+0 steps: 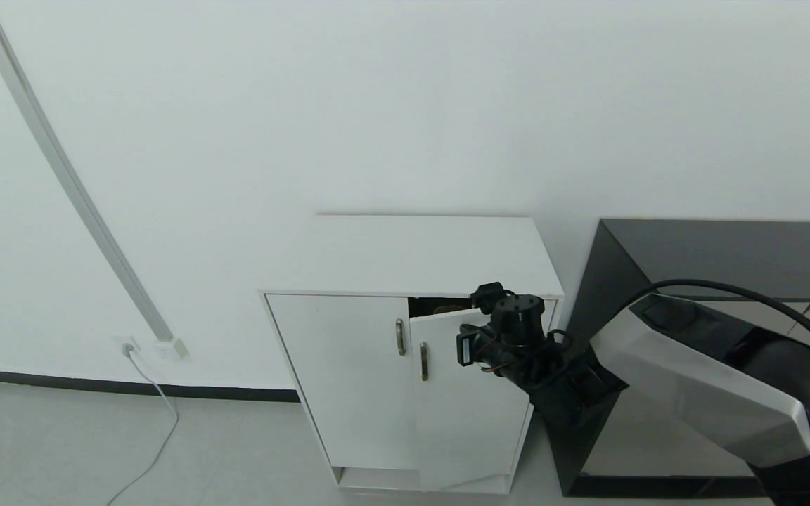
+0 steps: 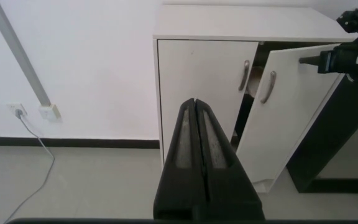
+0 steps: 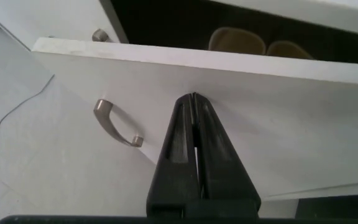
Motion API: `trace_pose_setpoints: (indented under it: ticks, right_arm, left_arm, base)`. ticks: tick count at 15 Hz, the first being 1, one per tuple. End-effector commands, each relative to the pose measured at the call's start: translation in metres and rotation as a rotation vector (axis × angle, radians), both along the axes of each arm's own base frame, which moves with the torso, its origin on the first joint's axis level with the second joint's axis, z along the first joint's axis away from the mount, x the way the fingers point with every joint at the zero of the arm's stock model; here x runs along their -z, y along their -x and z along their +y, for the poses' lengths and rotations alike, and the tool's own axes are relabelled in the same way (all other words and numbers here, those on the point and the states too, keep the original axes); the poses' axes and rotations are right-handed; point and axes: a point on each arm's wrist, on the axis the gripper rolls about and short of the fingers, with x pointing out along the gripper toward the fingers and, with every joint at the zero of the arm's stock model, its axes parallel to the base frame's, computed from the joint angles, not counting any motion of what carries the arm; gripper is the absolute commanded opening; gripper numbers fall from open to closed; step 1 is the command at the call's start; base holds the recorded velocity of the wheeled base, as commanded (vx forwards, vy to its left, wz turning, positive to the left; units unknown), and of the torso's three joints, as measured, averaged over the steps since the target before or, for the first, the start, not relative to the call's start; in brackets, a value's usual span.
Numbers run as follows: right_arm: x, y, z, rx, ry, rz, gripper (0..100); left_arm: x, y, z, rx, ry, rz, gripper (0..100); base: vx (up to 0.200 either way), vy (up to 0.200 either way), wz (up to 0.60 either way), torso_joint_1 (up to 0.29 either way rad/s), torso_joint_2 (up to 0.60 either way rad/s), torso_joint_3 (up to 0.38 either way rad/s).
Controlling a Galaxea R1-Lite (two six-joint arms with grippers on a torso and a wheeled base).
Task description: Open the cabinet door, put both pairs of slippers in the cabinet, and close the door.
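Though ajar — door (image 1: 472, 411) before slippers (image 3: 237, 41)

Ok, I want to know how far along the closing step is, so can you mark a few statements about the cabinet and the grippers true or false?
1. The right door of the cabinet is fully shut. False: it stands ajar, with a dark gap showing at its top edge.
2. The right gripper is shut and sits at the front face of the right door. True.
3. The left gripper grips a door handle. False: it is shut on nothing, well apart from the cabinet.
4. Tan slippers lie inside the cabinet behind the ajar door. True.
5. A cable runs down from a wall socket to the left of the cabinet. True.
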Motion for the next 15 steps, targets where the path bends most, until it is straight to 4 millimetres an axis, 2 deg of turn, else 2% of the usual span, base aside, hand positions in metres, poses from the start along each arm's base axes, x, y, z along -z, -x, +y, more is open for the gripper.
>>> trace_pose_setpoints:
  ticks: [1,15]
  right_arm:
    - [0.007,-0.012,0.003,0.009,-0.001,-0.003,0]
    - [0.012,-0.046,-0.011,0.074,-0.002,-0.001,0]
  left_arm:
    - [0.0,0.0,0.0,0.0,0.0,0.001,0]
    - [0.0,0.0,0.0,0.001,-0.001,0.001,0]
  base:
    - [0.0,0.0,0.0,0.0,0.0,0.0]
    - [0.0,0.0,0.0,0.0,0.0,0.0]
